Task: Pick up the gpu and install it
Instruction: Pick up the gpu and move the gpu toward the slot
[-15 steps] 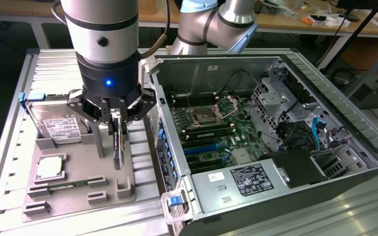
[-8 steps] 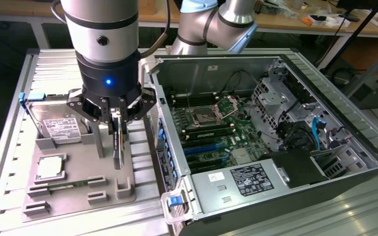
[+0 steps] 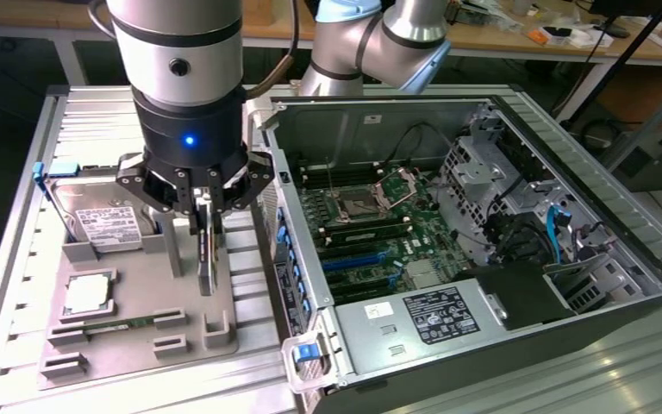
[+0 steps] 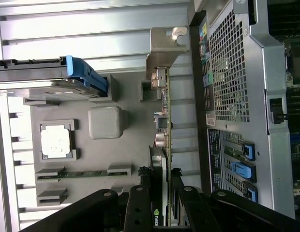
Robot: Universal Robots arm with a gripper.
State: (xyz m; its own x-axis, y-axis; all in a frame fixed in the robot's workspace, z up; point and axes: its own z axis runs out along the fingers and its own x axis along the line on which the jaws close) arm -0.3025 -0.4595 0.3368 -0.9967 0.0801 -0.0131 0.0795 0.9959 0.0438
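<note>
Exterior and wrist views. The hand (image 3: 202, 205) is pinching the gpu (image 3: 204, 254) by its upper edge, its fingers (image 4: 138, 205) pressing on both faces of the thin card. The gpu is held in the air above the grey tray (image 3: 135, 349), at the tray's edge nearest the open computer case (image 3: 308, 259). Its lower edge is clear of the tray. The tray is lying on the ribbed metal table (image 3: 9, 345) and is carrying a hard drive (image 3: 99, 220), a processor (image 3: 87, 293) and a RAM stick (image 3: 124, 325).

Hazards, as judged from this arrangement:

- **Slipping:** the grip is covering only a short stretch of a long card, so the card is liable to rotate or slip between the pads.
- **Collision:** the case wall is just beside the card, and a low sideways path is risking a strike on it.
- **Misalignment:** any twist is risking a missed slot on the motherboard (image 3: 406, 246).
</note>
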